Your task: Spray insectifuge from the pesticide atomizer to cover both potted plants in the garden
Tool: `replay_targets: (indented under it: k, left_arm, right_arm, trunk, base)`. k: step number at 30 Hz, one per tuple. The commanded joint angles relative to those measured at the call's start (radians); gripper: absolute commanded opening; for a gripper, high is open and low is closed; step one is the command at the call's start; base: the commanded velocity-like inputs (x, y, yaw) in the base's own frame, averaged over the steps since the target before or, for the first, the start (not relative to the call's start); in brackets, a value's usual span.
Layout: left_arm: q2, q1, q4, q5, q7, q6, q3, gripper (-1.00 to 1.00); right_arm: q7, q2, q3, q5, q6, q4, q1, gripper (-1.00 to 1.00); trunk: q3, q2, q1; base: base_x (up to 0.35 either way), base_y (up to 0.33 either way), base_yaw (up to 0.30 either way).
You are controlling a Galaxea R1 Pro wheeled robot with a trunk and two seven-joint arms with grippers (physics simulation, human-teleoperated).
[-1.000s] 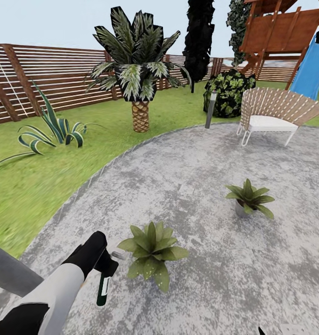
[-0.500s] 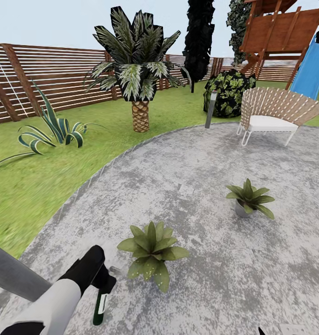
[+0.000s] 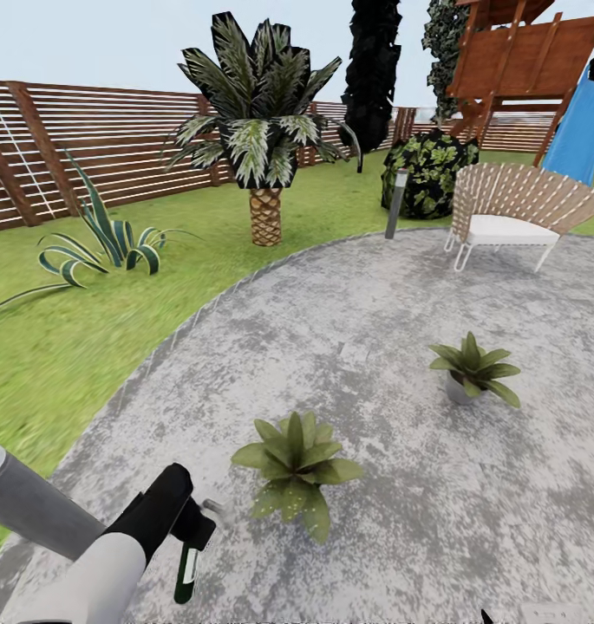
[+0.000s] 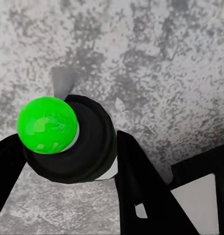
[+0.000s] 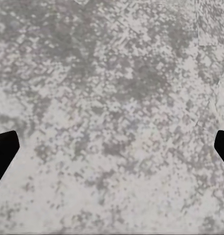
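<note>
Beside our left claw (image 3: 192, 529), clamped on the dark label-wrapped pesticide atomizer (image 3: 189, 565) hanging upright, the nearer grey-potted green rosette plant (image 3: 298, 472) lies to the right; right claw's fingers apart.

My left arm (image 3: 114, 563) with a white rounded forearm shell, a matte black wrist section ahead of it, a plain grey bollard post standing beside it, left jaws (image 4: 67, 161) black and wedge-shaped with one white panel, right jaws (image 5: 112, 152) showing two black tips at the frame edges
</note>
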Motion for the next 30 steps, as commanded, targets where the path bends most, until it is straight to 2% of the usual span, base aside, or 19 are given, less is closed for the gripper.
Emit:
replay_targets:
  k: [1, 6, 14, 22, 30]
  left_arm:
    - [-0.001, 0.000, -0.006, -0.011, -0.009, 0.001, 0.002, -1.00]
    - [-0.007, 0.000, -0.014, -0.010, -0.009, 0.001, 0.002, -1.00]
    - [-0.008, 0.000, -0.014, -0.006, -0.009, 0.001, 0.004, -1.00]
    - [-0.008, 0.000, -0.016, -0.004, -0.009, 0.001, 0.005, -1.00]
    - [-0.008, -0.002, -0.039, -0.003, -0.012, 0.003, 0.005, -1.00]
  right_arm:
    - [0.004, 0.000, -0.009, 0.008, -0.004, 0.001, 0.000, 1.00]
    - [0.004, 0.000, -0.010, 0.008, -0.004, 0.001, 0.000, 1.00]
    - [0.000, -0.002, -0.010, 0.008, -0.004, 0.001, 0.000, 1.00]
    - [-0.036, -0.002, -0.010, 0.008, -0.004, 0.001, -0.001, 1.00]
    - [-0.037, -0.002, -0.010, 0.008, -0.004, 0.001, -0.001, 1.00]
  trunk:
    - [-0.001, 0.000, 0.000]
    - [-0.001, 0.000, 0.000]
    - [-0.001, 0.000, 0.000]
    - [-0.001, 0.000, 0.000]
    - [-0.001, 0.000, 0.000]
  base:
    - [-0.108, 0.294, 0.000]
    - [-0.225, 0.207, 0.000]
    - [-0.330, 0.016, 0.000]
    - [-0.309, 0.138, 0.000]
    - [-0.067, 0.298, -0.015]
